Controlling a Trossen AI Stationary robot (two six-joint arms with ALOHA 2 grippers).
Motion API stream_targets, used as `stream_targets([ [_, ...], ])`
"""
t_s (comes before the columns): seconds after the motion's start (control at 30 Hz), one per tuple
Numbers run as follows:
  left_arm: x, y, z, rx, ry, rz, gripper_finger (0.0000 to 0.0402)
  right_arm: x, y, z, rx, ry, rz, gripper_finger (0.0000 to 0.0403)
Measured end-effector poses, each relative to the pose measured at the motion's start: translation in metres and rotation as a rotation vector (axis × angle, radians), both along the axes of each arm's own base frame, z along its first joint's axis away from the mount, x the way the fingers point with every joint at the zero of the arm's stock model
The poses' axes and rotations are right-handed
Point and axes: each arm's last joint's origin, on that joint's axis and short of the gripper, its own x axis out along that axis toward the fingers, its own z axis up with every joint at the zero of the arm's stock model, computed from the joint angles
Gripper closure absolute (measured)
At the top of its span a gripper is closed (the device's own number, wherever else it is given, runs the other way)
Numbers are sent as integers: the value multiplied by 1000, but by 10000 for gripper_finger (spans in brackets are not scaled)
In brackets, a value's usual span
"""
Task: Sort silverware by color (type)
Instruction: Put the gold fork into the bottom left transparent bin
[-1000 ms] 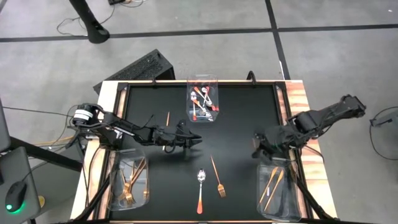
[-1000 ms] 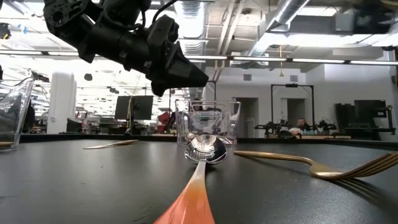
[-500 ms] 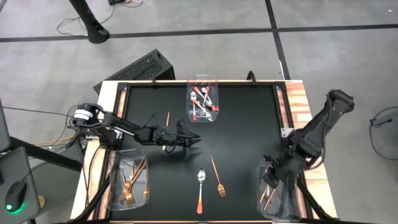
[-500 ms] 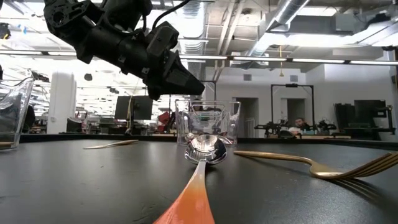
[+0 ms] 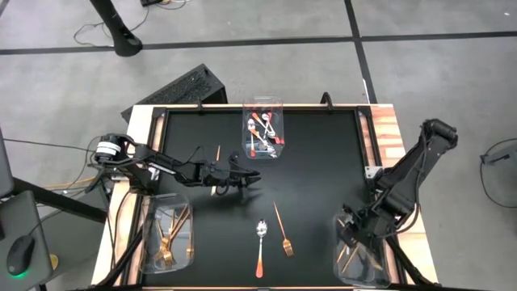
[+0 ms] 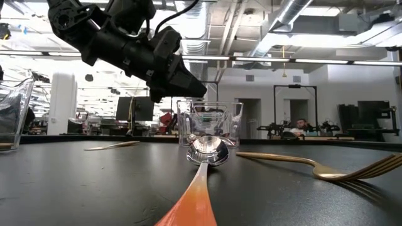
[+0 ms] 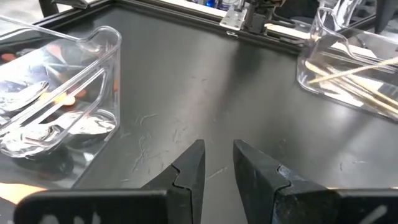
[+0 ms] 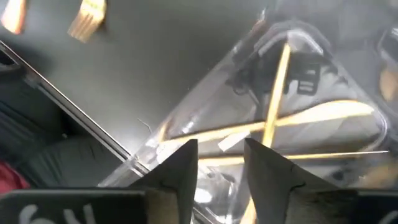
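The right gripper [image 5: 354, 234] hangs over the clear bin [image 5: 361, 279] at the desk's [image 5: 315, 162] near right corner, its fingers parted and empty above the thin gold knives [image 8: 273, 109] lying crossed inside. The left gripper [image 5: 252, 178] hovers mid-desk, slightly parted and holding nothing. One spoon [image 5: 260, 242] and one fork lie loose near the front edge, one knife farther back by the left arm; forks [image 5: 170, 234] fill the left bin [image 5: 148, 257], spoons [image 5: 262, 133] the far bin [image 5: 262, 103].

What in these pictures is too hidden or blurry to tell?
- High view: the right pincer above its bin is too small to read.
- High view: utensils in the top bin overlap; no count.
- Low view: the fork is cut off by the edge.
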Motion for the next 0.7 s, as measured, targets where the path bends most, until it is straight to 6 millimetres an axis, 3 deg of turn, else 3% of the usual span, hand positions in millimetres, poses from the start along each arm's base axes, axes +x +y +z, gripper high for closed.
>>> stream_targets([
  [0.13, 0, 0, 0, 1, 0, 1, 331, 4, -7, 5, -90, -141, -13, 240],
  [0.3, 0, 0, 0, -1, -1, 5, 331, 22, -16, 6, -333, -346, 40, 241],
  [0.5, 0, 0, -1, -5, 8, 2, 331, 70, -23, -12, -492, -396, 95, 242],
  [0.7, -2, 0, -4, -14, 43, 9, 331, 125, -19, -49, -527, -443, 156, 242],
])
